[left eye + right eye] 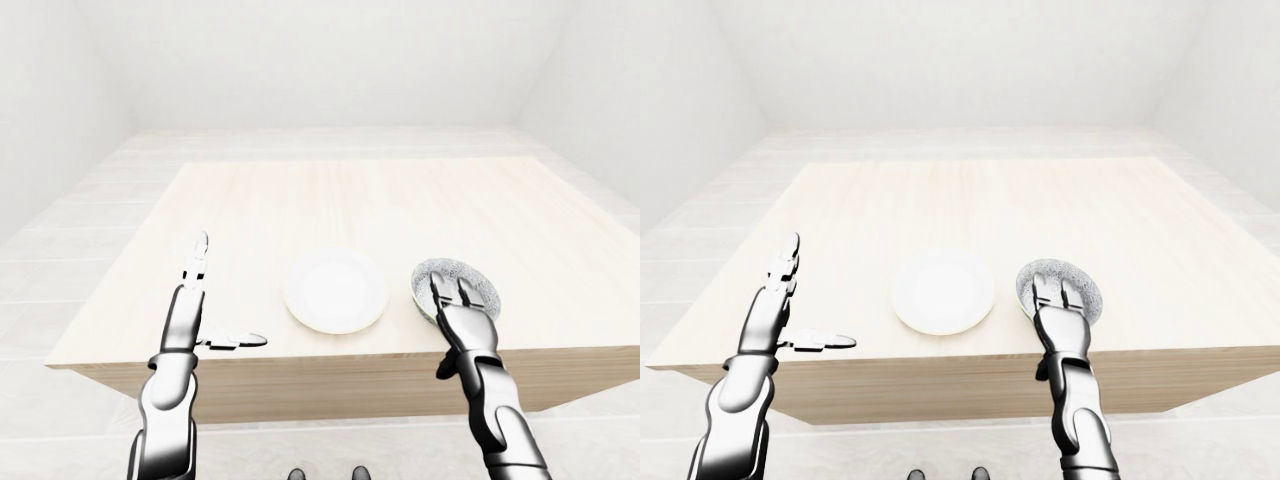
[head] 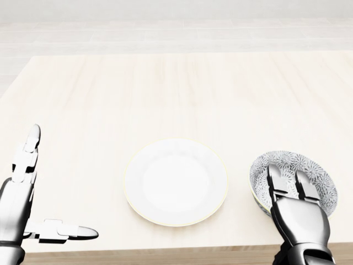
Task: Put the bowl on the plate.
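Pale table [image 2: 165,88], floral-patterned bowl [image 2: 321,178] beside white plate [image 2: 175,182], right robot hand [image 2: 299,218] grip unclear

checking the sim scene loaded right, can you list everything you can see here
table: one, pale wood, fills most of the head view
plate: one, white, empty, centre, near the table's bottom edge
bowl: one, grey-and-white patterned, on the table right of the plate, apart from it
floor: pale tiles, around the table
walls: white, top of the eye views
left hand: one, silver, open, fingers spread, over the table's bottom-left part, holding nothing
right hand: one, silver, open, fingers reaching over the bowl's bottom rim into it
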### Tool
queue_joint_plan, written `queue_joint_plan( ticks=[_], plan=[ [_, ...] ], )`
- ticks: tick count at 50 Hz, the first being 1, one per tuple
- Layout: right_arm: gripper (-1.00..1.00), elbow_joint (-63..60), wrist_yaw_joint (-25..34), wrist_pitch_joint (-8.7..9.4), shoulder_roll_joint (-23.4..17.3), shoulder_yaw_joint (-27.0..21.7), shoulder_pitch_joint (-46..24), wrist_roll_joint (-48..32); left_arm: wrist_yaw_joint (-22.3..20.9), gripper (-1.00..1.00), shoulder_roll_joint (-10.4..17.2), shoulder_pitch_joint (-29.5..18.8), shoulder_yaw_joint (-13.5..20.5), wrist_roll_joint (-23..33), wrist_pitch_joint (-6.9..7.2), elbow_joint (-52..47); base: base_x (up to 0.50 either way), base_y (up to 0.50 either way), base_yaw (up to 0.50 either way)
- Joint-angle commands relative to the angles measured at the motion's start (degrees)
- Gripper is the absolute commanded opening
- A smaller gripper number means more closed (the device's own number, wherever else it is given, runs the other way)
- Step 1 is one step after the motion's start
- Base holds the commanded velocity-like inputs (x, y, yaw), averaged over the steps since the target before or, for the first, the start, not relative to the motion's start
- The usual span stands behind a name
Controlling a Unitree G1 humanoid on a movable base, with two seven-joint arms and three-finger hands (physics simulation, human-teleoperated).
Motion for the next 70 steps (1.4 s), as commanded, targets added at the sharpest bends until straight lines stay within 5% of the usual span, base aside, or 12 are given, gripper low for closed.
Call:
queue_joint_plan(
  ticks=[1, 26, 30, 32, 42, 46, 59, 64, 70],
  plan=[
    [1.0, 1.37, -0.83, 0.0, -0.45, 0.24, -0.18, 0.59, 0.13, 1.0, -0.03, 0.17, -0.07, 0.15, -0.26, 0.08, 0.0, 0.0, 0.0],
    [1.0, -1.06, -0.21, 0.0, -0.53, -0.28, 0.1, 0.61, 0.09, 1.0, -0.01, 0.09, -0.1, 0.28, 0.0, -0.2, 0.0, 0.0, 0.0],
    [0.51, -1.42, -0.07, 0.0, -0.52, -0.38, 0.19, 0.6, -0.02, 1.0, 0.01, 0.08, 0.04, 0.27, 0.26, -0.57, 0.0, 0.0, 0.0],
    [0.41, -1.62, -0.02, 0.0, -0.46, -0.36, 0.28, 0.5, -0.03, 1.0, -0.01, 0.16, 0.05, 0.32, 0.27, -0.72, 0.0, 0.0, 0.0],
    [0.41, -2.16, 0.47, 0.0, -0.31, -0.5, 0.46, 0.53, -0.06, 1.0, -0.08, 0.19, 0.01, 0.72, 0.39, -1.07, 0.0, 0.0, 0.0],
    [0.29, -2.64, 0.69, 0.0, -0.4, -0.7, 0.65, 0.57, 0.6, 1.0, 0.04, 0.09, 0.21, 0.44, -1.11, 0.8, 0.0, 0.0, 0.0],
    [0.29, -2.83, -0.81, 0.0, -0.33, -1.11, 0.57, 0.15, 0.92, 1.0, 0.08, 0.56, 0.35, 0.57, -2.11, 1.47, 0.0, 0.0, 0.0],
    [-0.03, -4.36, 0.56, 0.0, -0.32, -1.3, 0.8, 0.22, 0.73, 1.0, 0.23, 0.5, 0.83, 0.17, -1.96, 1.46, 0.0, 0.0, 0.0],
    [-0.06, -3.99, 0.34, 0.0, -0.11, -1.16, 0.85, 0.05, 0.89, 1.0, 0.31, 0.53, 1.06, 0.03, -2.56, 2.23, 0.0, 0.0, 0.0]
  ],
)
